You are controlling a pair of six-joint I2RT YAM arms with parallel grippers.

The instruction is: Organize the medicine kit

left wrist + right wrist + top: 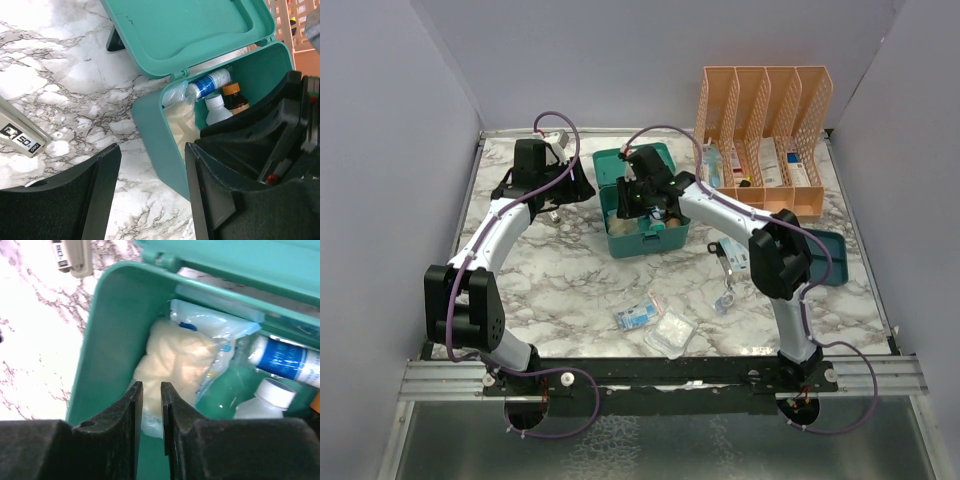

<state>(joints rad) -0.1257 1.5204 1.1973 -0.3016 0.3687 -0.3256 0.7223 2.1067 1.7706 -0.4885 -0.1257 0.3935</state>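
Left pincer (150, 200) gapes beside a tag (22, 139) reading "50".

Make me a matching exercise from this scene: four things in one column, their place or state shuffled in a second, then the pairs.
1 medicine kit
2 file organizer
3 white-capped bottle
4 plastic packets

A standing inside the kit
B lid open
C orange, at the far right
D loose in front of the kit

Pairs: 1-B, 2-C, 3-A, 4-D

The teal-green medicine kit (642, 240) stands upright mid-table (560, 290), hinged lid open, partly filled.
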